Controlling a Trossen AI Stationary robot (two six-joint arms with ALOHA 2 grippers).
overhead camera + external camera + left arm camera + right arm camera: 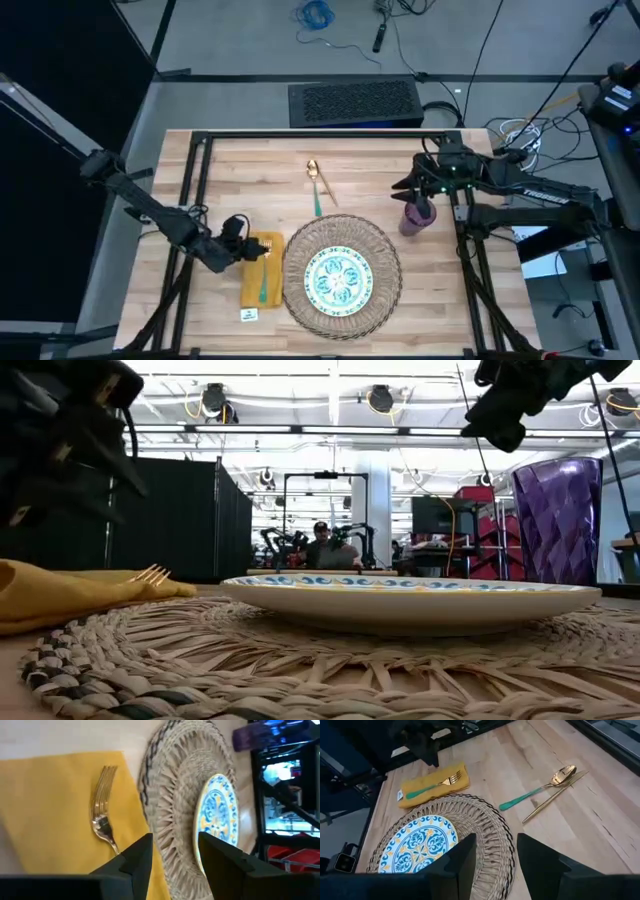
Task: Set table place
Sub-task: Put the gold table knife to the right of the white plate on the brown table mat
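Light wood table [230,160] w/ the woven straw mat [343,272] near its front edge, centre. You've got the blue-patterned plate [340,278] sitting in the middle of the mat. Mustard napkin [262,270] lies just beside the mat on the left arm's side, touching or nearly touching its rim; the green-handled gold fork [431,786] lies along the napkin.

Your left gripper [236,240] hangs over the napkin's far end, above the fork tines; fingers [142,855] apart, nothing between them.

Purple cup [414,217] stands upright on bare wood just off the mat's far-right edge. Your right gripper [424,190] is over/just behind the cup; in the right wrist view its fingers [465,855] are spread w/ nothing held.

Green-handled gold spoon [540,789] and a plain gold piece, looks like a knife [555,796], lie together on bare wood behind the mat, bowl end crossing, well apart from the napkin.

Low view: person seated in the room beyond the table [322,550].
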